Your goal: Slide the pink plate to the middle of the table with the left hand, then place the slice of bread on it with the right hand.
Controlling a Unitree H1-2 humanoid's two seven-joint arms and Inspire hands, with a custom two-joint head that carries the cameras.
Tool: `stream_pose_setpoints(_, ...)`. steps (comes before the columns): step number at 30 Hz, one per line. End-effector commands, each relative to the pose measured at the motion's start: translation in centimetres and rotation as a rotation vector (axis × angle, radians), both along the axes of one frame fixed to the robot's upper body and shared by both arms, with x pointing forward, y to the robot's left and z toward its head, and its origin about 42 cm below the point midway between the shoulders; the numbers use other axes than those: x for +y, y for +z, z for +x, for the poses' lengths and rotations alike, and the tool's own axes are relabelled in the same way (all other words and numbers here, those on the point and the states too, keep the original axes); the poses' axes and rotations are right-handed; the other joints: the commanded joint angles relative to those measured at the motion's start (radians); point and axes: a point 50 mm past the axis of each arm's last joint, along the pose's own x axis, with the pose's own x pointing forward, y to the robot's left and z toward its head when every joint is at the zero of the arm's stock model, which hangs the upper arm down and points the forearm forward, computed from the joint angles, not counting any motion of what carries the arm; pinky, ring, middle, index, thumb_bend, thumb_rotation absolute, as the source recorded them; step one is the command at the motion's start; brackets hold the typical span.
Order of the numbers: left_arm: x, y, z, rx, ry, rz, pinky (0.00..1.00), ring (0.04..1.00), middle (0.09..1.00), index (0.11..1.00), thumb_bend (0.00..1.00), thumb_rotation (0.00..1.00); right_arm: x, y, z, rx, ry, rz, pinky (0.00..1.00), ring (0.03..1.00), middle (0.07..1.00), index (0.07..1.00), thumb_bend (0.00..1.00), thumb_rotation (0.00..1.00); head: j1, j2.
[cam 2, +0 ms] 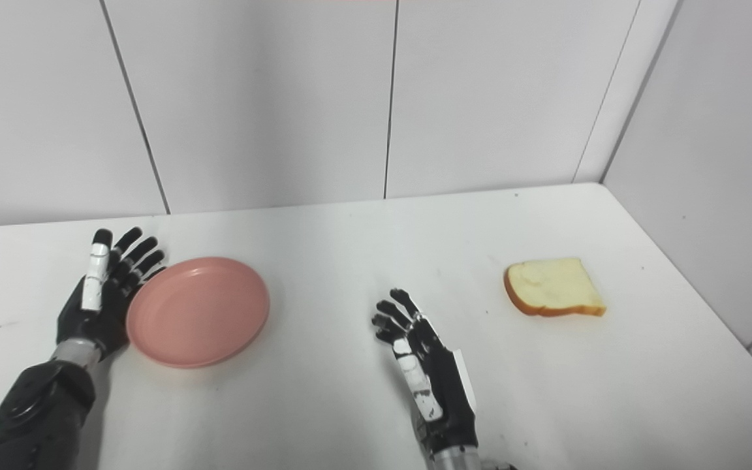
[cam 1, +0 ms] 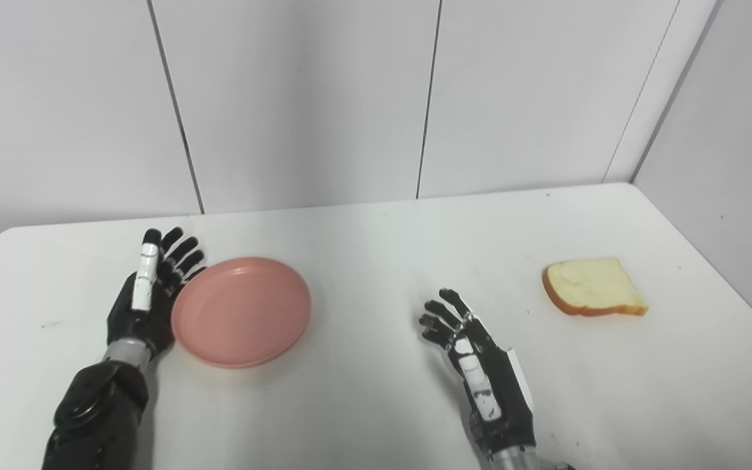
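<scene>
Right hand (cam 1: 480,365) empty; left hand (cam 1: 147,294) against pink plate (cam 1: 242,312)

White table (cam 1: 376,405), white panelled walls (cam 1: 297,98) with dark seams.

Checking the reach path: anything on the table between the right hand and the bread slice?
Nothing. Between the right hand and the bread slice only bare white table shows, in both eye views.
</scene>
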Motion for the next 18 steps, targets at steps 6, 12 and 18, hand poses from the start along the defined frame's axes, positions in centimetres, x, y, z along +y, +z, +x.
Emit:
stream_pose_setpoints(6,-3.1,-0.5,-0.7,0.048,-0.009,-0.014,0.86,0.900,0.880,0.895,0.94,0.86,1.1,-0.2,-0.6,0.028,0.005,0.016,0.82,0.817,0.840,0.876,0.79,0.82,-0.038,0.001)
stream_pose_setpoints(12,-4.8,-0.8,-1.5,0.058,0.001,-0.032,0.88,0.894,0.874,0.888,0.92,0.86,1.4,-0.2,-0.6,0.033,0.002,0.013,0.82,0.814,0.840,0.877,0.80,0.82,-0.048,0.003)
stream_pose_setpoints(18,-6.6,-0.7,-2.5,0.041,0.025,-0.035,0.85,0.879,0.849,0.840,0.90,0.83,1.5,-0.2,-0.6,0.031,0.003,0.016,0.83,0.817,0.837,0.876,0.79,0.82,-0.048,0.003)
